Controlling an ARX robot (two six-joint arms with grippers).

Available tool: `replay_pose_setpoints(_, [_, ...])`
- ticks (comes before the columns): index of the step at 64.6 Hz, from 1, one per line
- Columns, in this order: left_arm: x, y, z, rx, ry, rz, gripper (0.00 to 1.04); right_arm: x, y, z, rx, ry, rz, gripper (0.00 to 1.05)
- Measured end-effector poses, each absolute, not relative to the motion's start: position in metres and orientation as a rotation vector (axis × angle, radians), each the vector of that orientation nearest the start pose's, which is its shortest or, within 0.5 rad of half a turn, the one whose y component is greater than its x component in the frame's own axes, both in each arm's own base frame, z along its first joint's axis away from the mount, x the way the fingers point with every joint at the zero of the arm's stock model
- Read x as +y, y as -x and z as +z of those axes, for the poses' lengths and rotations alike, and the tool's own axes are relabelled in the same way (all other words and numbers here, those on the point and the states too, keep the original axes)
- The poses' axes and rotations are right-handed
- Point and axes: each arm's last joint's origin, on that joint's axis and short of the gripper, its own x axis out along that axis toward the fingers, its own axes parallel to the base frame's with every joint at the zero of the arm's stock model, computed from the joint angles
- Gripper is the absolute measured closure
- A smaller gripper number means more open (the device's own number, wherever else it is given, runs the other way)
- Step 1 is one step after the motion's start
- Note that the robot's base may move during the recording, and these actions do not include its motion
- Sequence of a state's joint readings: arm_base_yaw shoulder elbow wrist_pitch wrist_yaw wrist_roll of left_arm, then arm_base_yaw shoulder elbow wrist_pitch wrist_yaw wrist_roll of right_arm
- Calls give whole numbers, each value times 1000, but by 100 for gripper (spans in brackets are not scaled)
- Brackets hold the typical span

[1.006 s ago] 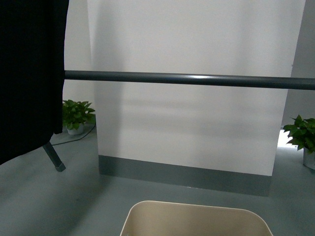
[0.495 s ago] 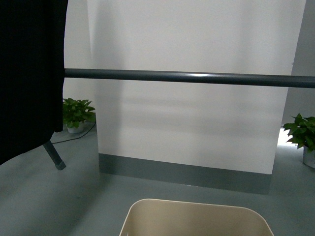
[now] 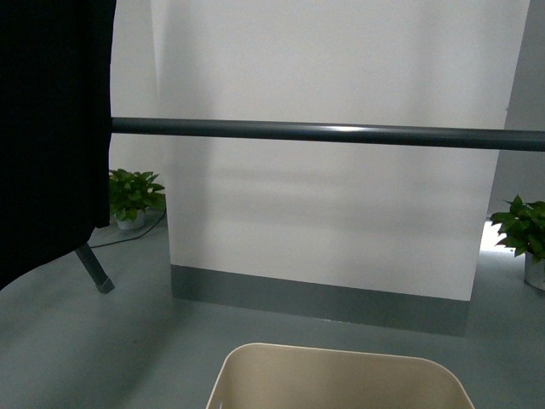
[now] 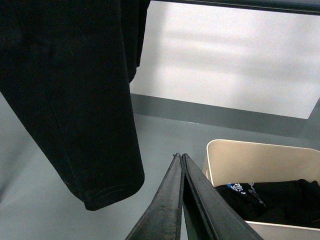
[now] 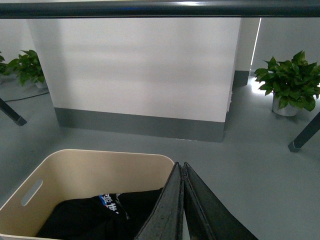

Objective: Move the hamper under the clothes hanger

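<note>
Sitting on the floor just short of the hanger (image 3: 341, 135), the hamper (image 3: 336, 375) holds dark clothes (image 5: 100, 215); both grippers (image 4: 181, 160) (image 5: 180, 167) are clenched, empty.

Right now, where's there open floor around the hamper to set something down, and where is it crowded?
Bare grey floor lies between the hamper and the wall's grey baseboard, below the clothes hanger bar. More open floor runs toward the potted plant. The hanging black T-shirt and a slanted rack leg crowd one side. Dark clothing already fills the hamper's bottom.
</note>
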State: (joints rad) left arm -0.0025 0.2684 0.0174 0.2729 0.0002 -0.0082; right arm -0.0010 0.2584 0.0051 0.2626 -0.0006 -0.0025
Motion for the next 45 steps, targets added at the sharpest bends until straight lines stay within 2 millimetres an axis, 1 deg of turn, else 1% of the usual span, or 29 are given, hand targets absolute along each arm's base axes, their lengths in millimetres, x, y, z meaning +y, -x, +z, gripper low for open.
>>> replay_pose_setpoints(20, [0, -108, 172, -22, 8, -3, 101, 0, -106, 168, -6, 2, 0, 102])
replay_pose_setpoints(23, [0, -104, 170, -3, 7, -3, 101, 0, -102, 164, 25, 3, 0, 102])
replay_pose_setpoints(27, [0, -99, 168, 6, 7, -3, 101, 0, -99, 165, 7, 2, 0, 102])
replay_pose_setpoints(45, [0, -97, 169, -15, 6, -3, 101, 0, -98, 165, -3, 2, 0, 102])
